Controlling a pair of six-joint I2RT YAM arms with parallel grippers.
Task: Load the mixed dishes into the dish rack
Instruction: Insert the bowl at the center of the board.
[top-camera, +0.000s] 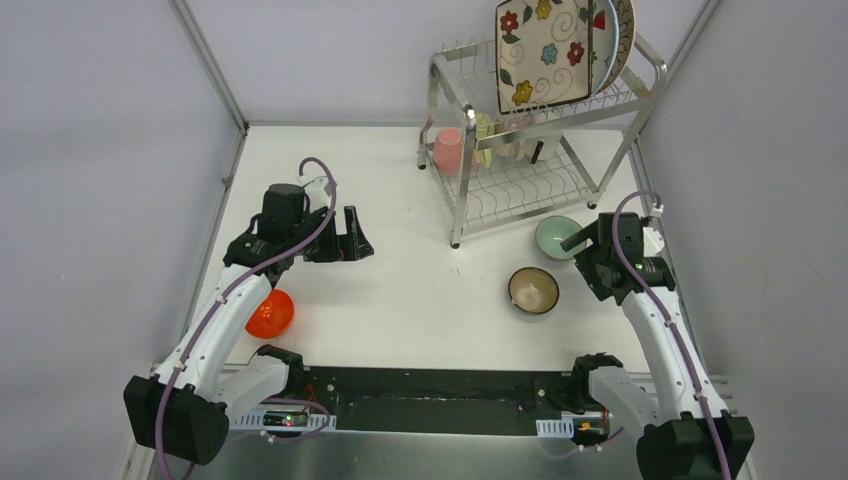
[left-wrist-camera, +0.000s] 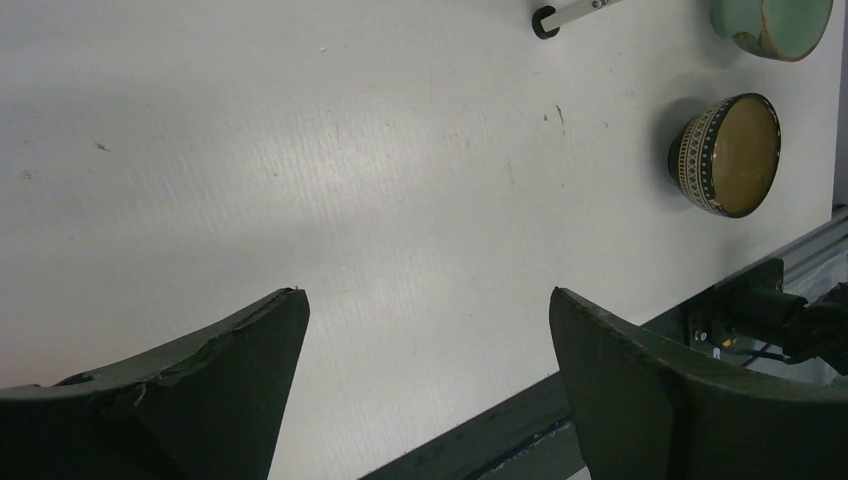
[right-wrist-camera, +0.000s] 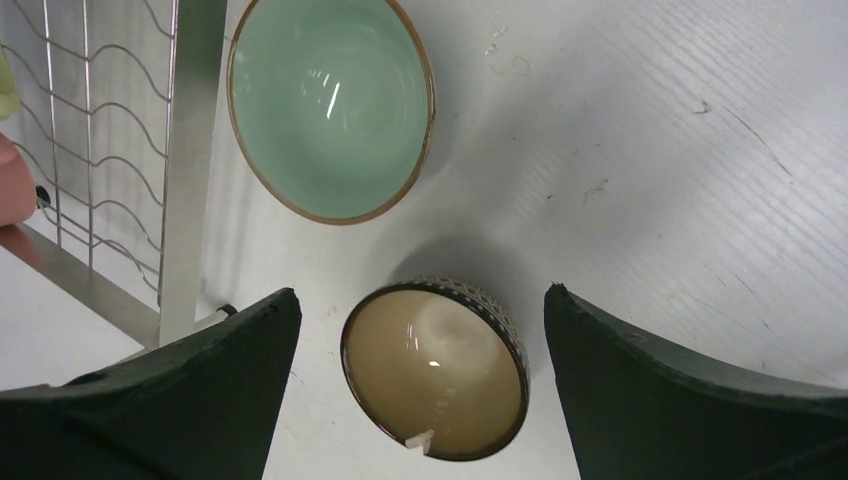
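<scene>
a white counter (top-camera: 420, 290) sits boxed in by pale lilac walls (top-camera: 100, 150) and grey metal posts (top-camera: 204, 55), evenly lit.

The left arm (top-camera: 215, 320) rises from its base at the near left corner and reaches toward the far side. It bends at the wrist so that the left tool (top-camera: 360, 235) points to the right, out over the middle of the table. In the left wrist view, the left tool (left-wrist-camera: 427, 291) has its two dark fingers (left-wrist-camera: 230, 380) spread wide apart with nothing between them.

The right arm (top-camera: 660, 320) stands up from the near right corner and leans toward the far side, and its right tool (top-camera: 578, 242) is turned to the left. In the right wrist view, the right tool (right-wrist-camera: 421, 290) faces downward with both fingers (right-wrist-camera: 680, 390) parted just as wide, gripping nothing.
</scene>
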